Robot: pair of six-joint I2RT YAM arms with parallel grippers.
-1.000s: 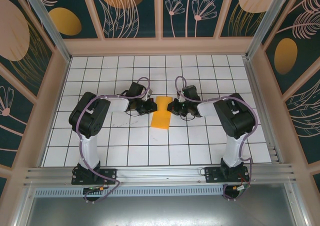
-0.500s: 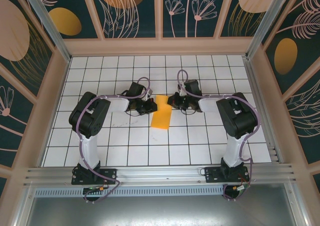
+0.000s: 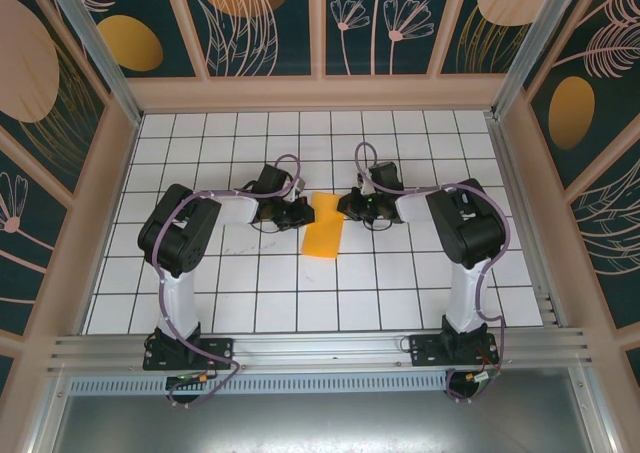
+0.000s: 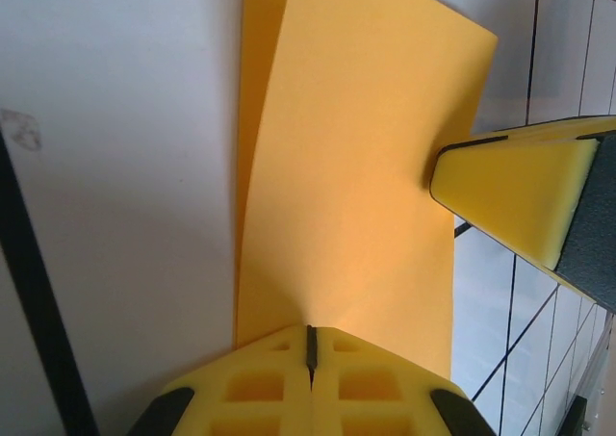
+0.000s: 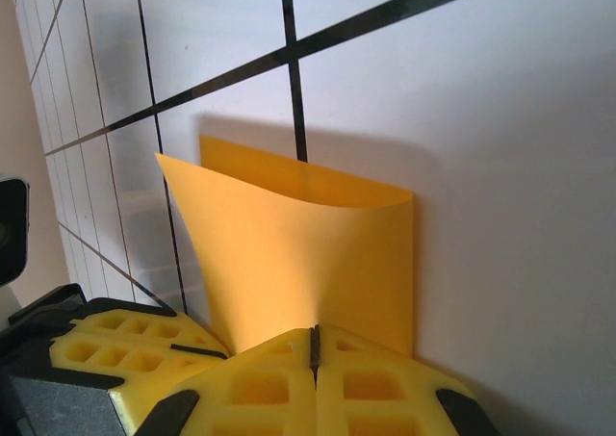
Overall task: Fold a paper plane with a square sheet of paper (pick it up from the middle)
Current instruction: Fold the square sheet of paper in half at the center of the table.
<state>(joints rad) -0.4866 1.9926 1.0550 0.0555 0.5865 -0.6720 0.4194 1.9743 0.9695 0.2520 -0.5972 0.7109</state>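
- One square sheet of paper [image 3: 323, 230], orange-yellow, is folded over into a narrow two-layer strip. It lies near the middle of the white grid table [image 3: 400, 293], with its long side pointing away from the arm bases.
- Left wrist view: the layers do not line up. The lower layer's long edge peeks out on the left side, and the far edge is straight with a sharp corner.
- Right wrist view: the top layer bows up, so its far edge curves and the fold gapes open on the left.
- The left gripper [image 3: 301, 213] is at the strip's left long edge, towards its far end. Its yellow fingers [image 4: 260, 393] are pressed together, pinching the paper.
- The right gripper [image 3: 345, 206] is at the opposite long edge, directly across. Its fingers [image 5: 260, 388] are also closed tight on the paper.
- The two grippers face each other, tips near, with the strip between them.
- The strip's near end is free and flat on the tiles.
- Room: bare tiles lie on all sides, with several rows to the far wall [image 3: 320, 93] and to the near rail [image 3: 320, 345]. The side walls are well apart from both arms.
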